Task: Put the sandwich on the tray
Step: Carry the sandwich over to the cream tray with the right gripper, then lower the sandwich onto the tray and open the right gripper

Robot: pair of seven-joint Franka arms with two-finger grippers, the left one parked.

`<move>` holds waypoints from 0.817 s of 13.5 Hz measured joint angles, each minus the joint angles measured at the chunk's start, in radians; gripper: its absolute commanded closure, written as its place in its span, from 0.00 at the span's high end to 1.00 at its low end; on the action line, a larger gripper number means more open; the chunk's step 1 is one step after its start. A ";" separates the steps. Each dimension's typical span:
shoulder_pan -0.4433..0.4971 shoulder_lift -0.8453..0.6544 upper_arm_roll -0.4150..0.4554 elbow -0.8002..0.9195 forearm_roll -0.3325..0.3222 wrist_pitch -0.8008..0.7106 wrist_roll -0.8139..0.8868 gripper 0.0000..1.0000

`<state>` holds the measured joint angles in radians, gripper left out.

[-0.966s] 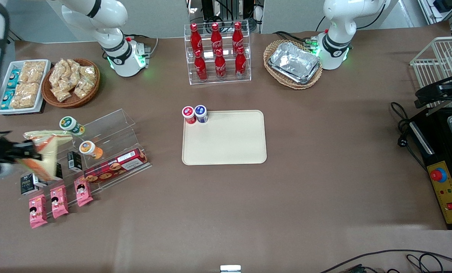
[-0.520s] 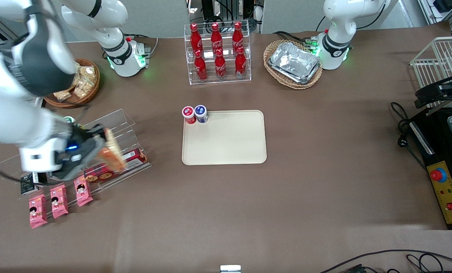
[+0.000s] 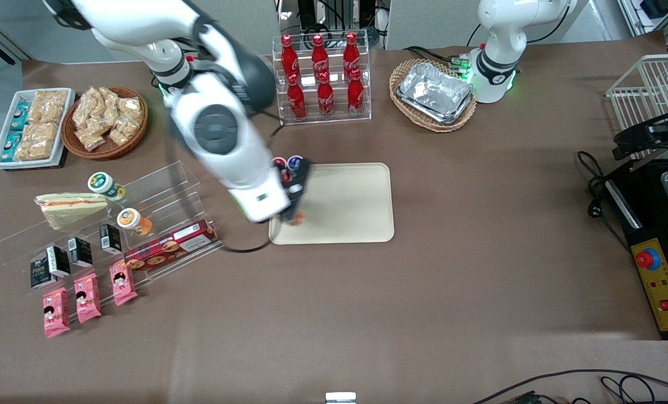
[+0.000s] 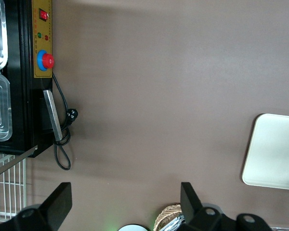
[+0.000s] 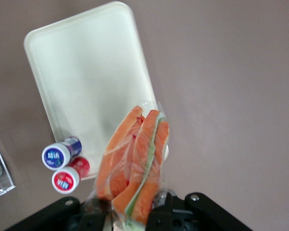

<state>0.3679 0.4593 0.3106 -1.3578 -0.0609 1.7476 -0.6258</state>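
Two small capped jars, one red (image 3: 278, 164) and one blue (image 3: 295, 163), stand at the corner of the cream tray (image 3: 345, 205) on the brown counter (image 3: 367, 292), close beside the arm's wrist. A rack of red bottles (image 3: 321, 78) and a basket of foil trays (image 3: 434, 94) sit farther from the front camera. Toward the working arm's end we see a second wedge sandwich (image 3: 69, 206) resting on a clear acrylic stand (image 3: 160, 185), with pink snack packets (image 3: 87, 294) nearer the camera. The gripper (image 3: 295, 210) hangs over the tray's edge, clamped on the wrapped sandwich (image 5: 135, 163), whose orange filling juts out past the fingers, above the tray and clear of it.
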 measured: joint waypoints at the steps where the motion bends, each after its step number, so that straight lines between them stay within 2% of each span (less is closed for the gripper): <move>1: 0.036 0.022 -0.001 -0.001 -0.005 0.022 -0.034 0.00; 5: 0.141 0.085 -0.001 -0.010 -0.095 0.084 -0.101 0.00; 11: 0.170 0.202 -0.001 -0.035 -0.179 0.255 -0.174 0.00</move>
<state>0.5377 0.6611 0.3091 -1.3930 -0.2396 2.0029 -0.8002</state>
